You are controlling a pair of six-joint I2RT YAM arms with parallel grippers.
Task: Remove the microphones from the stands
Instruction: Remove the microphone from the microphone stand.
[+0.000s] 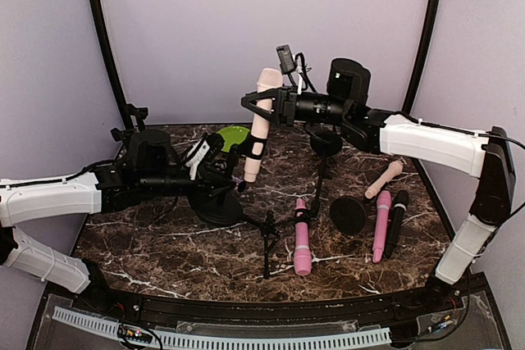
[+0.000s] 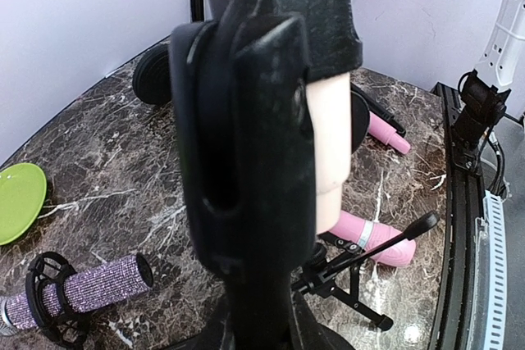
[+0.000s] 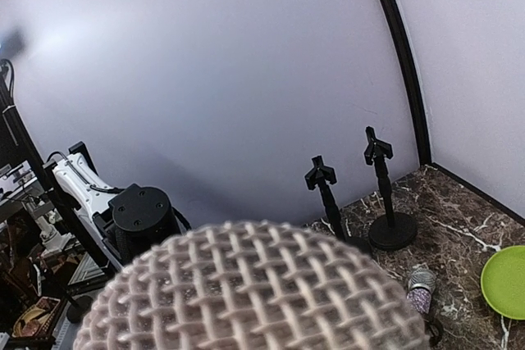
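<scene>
Both end effectors engaged; microphone (image 1: 259,129) seated in the stand's clip (image 1: 256,150).
Marble-pattern table (image 1: 164,235) carries the stand (image 1: 217,206), with its round base just below the left end effector (image 1: 232,171). The left end effector is clenched on the stand at clip height. In its wrist view the clip and the cream microphone body fill the frame right in front of it, and its own fingers can't be picked out. The right end effector (image 1: 261,106) is grasping the microphone just under the mesh head, above the clip. The microphone is upright and slightly tilted, its lower end poking out below the clip. A pink microphone (image 1: 302,237) and a black microphone (image 1: 397,220) lie flat on the table off to the right. A green plate (image 1: 234,136) sits just behind the left end effector.
</scene>
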